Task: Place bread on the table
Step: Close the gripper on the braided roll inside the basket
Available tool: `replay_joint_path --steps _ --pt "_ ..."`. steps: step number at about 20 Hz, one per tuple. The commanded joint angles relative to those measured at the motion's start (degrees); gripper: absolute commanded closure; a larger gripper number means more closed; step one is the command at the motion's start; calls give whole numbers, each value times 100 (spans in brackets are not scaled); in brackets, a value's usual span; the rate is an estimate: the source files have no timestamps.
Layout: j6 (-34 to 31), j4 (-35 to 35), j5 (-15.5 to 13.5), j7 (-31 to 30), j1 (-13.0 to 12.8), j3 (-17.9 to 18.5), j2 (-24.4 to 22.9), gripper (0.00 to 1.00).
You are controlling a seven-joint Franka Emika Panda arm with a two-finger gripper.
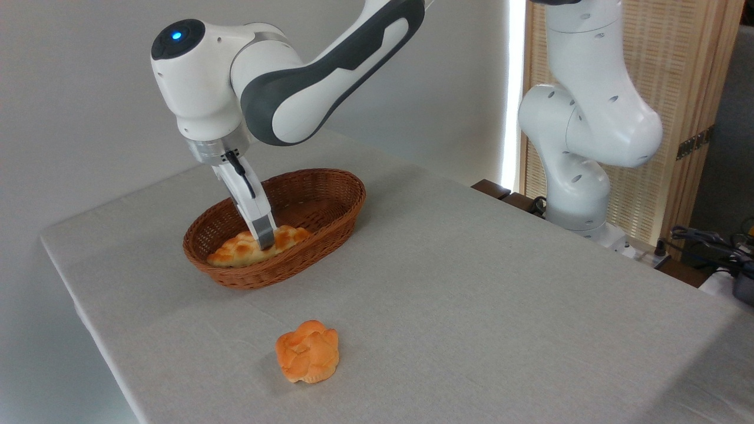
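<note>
The bread point(238, 252), a braided golden-brown loaf, lies in the near half of a brown oval wicker basket point(344, 207) at the back left of the table point(483, 294). My gripper point(265, 240) reaches steeply down into the basket, and its tip is at the loaf's middle. Only the near finger point(263, 227) shows, in front of the loaf. The other finger is hidden behind it, so I cannot tell whether the jaws are closed on the loaf. The loaf rests on the basket floor.
A small round orange bun point(308, 351) sits on the grey cloth near the front edge, below the basket. The arm's white base point(580, 176) stands off the table's right back side, with cables point(707, 238) beyond it.
</note>
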Motion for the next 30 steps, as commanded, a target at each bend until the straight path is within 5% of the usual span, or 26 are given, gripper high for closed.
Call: replay_joint_path --steps 1,14,15,18,21,24,30 --pt "120 -160 480 146 -10 26 -79 0" --pt "129 -283 613 137 -19 9 -70 0" --pt "129 -274 613 137 -19 9 -70 7" --pt "146 -274 605 128 -19 0 -61 53" --pt "225 -274 605 58 -28 0 -70 84" --pt "226 -274 578 49 -28 0 -70 94" --pt "226 -274 543 49 -28 0 -70 95"
